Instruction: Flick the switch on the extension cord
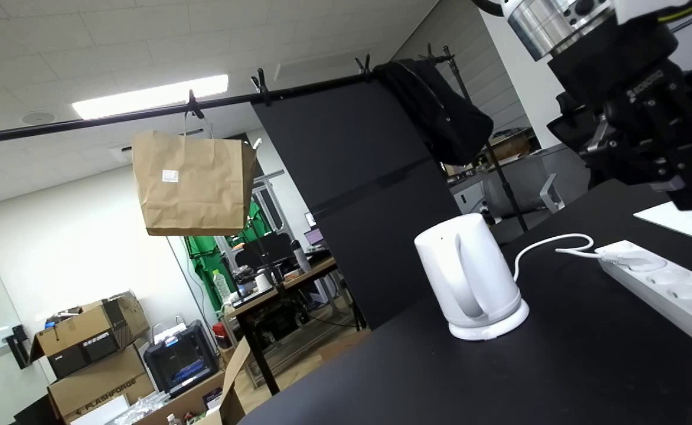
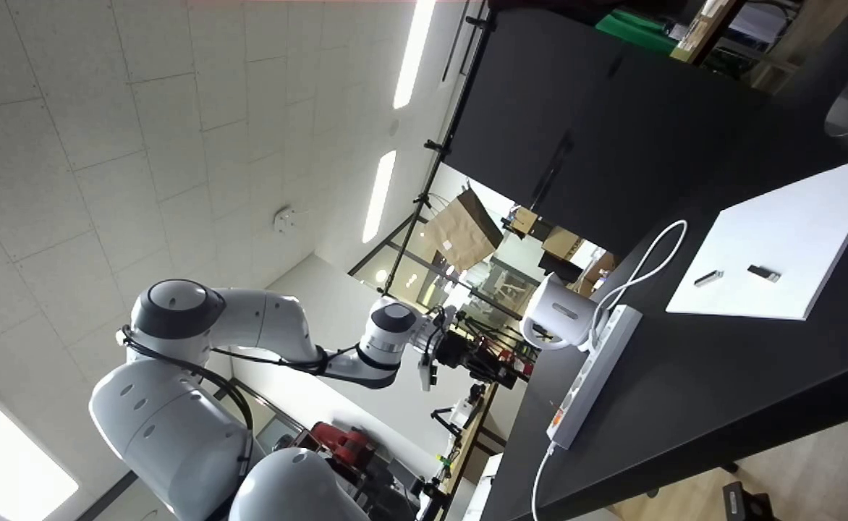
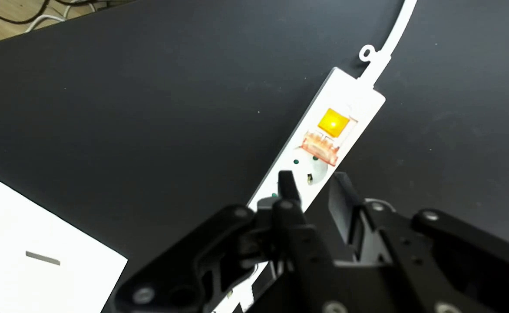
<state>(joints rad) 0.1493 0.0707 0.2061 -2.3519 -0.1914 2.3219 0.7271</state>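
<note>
The extension cord, a long white power strip (image 3: 295,148), lies on the dark table and shows in both exterior views (image 1: 671,289) (image 2: 601,376). Its square yellow-orange switch (image 3: 333,123) glows near the cable end, and orange also shows there in an exterior view (image 2: 557,417). A reddish see-through flap or label (image 3: 320,149) lies beside the switch, partly over a socket. My gripper (image 3: 313,182) is open and empty, its fingers a moderate gap apart. In the wrist view its tips overlap the sockets behind the switch. In both exterior views the gripper (image 1: 691,195) (image 2: 500,373) is raised above the table, apart from the strip.
A white kettle (image 1: 437,277) (image 2: 556,307) stands beside the strip's far end; its cord's plug (image 1: 623,258) sits in a socket there. A white board (image 2: 771,246) (image 3: 41,230) with small dark marks or pieces lies on the strip's other side. The table edge (image 2: 728,420) runs nearby.
</note>
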